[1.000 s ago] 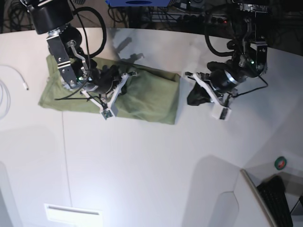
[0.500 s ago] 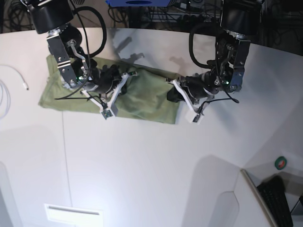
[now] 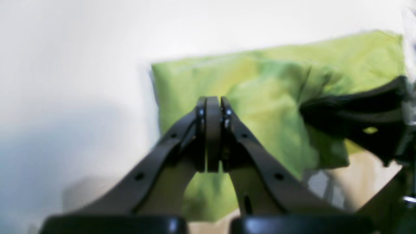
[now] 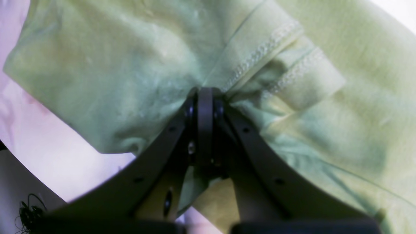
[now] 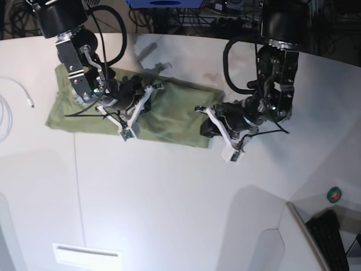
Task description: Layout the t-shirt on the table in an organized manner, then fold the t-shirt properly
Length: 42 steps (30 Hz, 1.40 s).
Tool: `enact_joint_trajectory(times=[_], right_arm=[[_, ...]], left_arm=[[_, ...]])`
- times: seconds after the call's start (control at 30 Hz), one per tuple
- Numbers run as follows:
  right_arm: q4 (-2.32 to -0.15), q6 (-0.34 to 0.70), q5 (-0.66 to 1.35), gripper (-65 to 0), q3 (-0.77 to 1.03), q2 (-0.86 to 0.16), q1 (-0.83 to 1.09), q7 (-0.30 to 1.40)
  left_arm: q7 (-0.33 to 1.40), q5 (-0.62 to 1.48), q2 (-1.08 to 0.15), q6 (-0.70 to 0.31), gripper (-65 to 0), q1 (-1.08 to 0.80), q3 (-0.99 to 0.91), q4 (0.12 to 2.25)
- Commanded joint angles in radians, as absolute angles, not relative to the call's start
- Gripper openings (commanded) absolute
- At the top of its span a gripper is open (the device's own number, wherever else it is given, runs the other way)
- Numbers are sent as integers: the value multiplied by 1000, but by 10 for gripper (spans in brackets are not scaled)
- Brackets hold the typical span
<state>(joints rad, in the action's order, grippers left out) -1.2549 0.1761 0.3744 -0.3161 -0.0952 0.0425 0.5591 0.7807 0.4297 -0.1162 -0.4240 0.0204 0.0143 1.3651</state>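
Olive-green cloth: the t-shirt [image 5: 141, 113] lies folded into a long band on the table [image 5: 169, 197], far side. Our right gripper [image 4: 204, 97] sits mid-shirt w/ jaws pressed together, pinching a bunched hem fold. Our left gripper [image 3: 213, 130] hovers at the shirt's end edge, jaws closed on each other, nothing visible btw them.

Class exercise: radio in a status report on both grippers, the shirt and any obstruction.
Right gripper shut on the t-shirt mid-cloth. Left gripper shut, empty, at the shirt's edge. Shirt folded lengthwise on the table. Nothing in the way.
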Motion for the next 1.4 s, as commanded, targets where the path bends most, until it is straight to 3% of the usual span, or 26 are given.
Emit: enact_joint_trajectory(times=[0.0,0.13,0.43,0.77,1.0,1.23,1.37], right_arm=[[-1251,170,358,-650,-318,-97,48,613],[-1253,170,358,-650,-318,-97,48,613],[-1257,170,358,-650,-318,-97,48,613],[-1260,170,358,-650,-318,-114,48,613],[-1260,170,358,-650,-318,-117,48,613],[-1260,170,358,-650,-318,-117,48,613],[-1260,170,358,-650,-318,-117,48,613]], left_arm=[[763,410,-101,-427,-650,48,27,1348],[759,295,-91,-427,-650,44,59,1268],[858,453,-122,-427,-650,18,10,1472],[860,371,-117,-427,-650,-33,5,1360],[863,432,-108,-427,-650,22,1,1465],[854,407,-51,-427,-650,162,7,1267],[731,357,-53,-427,-650,185,10,1104]])
